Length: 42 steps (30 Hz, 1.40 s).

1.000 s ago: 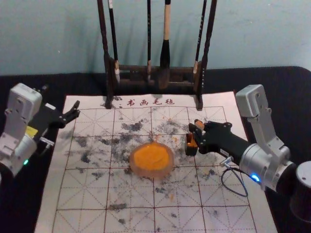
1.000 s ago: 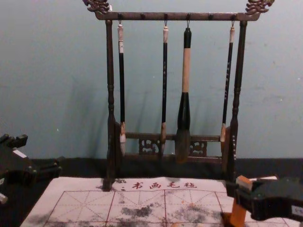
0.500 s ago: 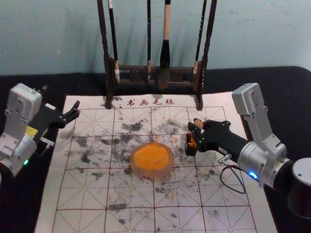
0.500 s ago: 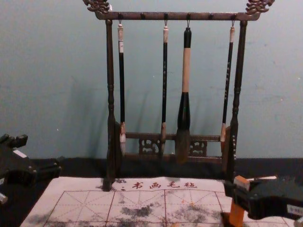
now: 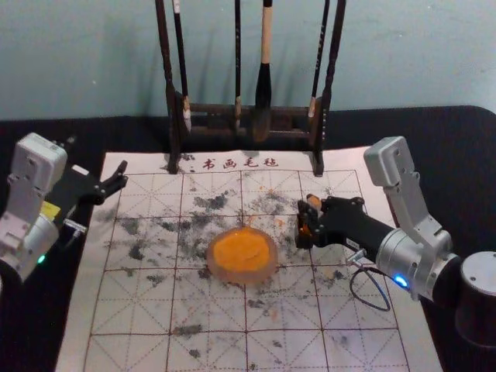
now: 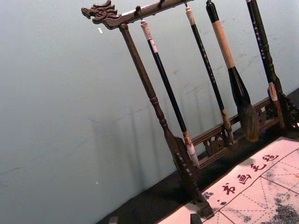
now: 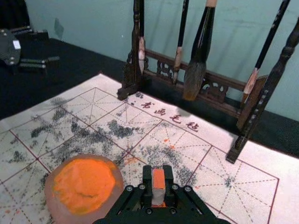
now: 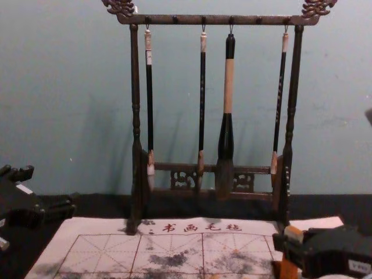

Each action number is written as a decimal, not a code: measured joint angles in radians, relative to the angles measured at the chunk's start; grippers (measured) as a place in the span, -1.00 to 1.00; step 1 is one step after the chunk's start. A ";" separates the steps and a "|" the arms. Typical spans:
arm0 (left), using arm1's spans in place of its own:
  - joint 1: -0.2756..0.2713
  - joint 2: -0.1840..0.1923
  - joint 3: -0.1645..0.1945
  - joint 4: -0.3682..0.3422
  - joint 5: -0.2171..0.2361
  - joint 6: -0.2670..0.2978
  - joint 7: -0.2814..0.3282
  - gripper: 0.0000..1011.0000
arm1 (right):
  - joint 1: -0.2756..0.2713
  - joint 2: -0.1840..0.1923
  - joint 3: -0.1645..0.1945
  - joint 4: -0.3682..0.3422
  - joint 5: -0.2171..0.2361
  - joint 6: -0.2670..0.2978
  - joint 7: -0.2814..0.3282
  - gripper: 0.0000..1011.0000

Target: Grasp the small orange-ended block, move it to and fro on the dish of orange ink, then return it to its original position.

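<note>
A calligraphy workspace, perhaps in a studio or lab, is indicated by 4 brushes [image 8: 228, 87] hung on a carved rack [image 8: 135, 87], a gridded mat [image 5: 310, 356] (headed with Chinese characters [image 5: 229, 164]) and a dish of orange ink [image 5: 242, 277].

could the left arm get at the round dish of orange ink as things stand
Probably yes: the left tool is open, ink-stained white felt separates it from the dish, and the black right tool is on the far side.
</note>
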 joint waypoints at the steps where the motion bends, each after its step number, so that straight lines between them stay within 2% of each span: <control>1: 0.000 0.000 0.000 0.000 0.000 0.000 0.000 0.98 | 0.001 0.000 -0.001 0.003 -0.001 0.000 0.002 -0.78; 23: 0.000 0.000 0.000 0.000 0.000 0.000 0.000 0.98 | 0.027 -0.006 -0.019 0.069 -0.038 -0.024 0.021 -0.78; 42: 0.000 0.000 0.000 0.000 0.000 0.000 0.000 0.98 | 0.029 -0.009 -0.020 0.072 -0.042 -0.025 0.022 -0.78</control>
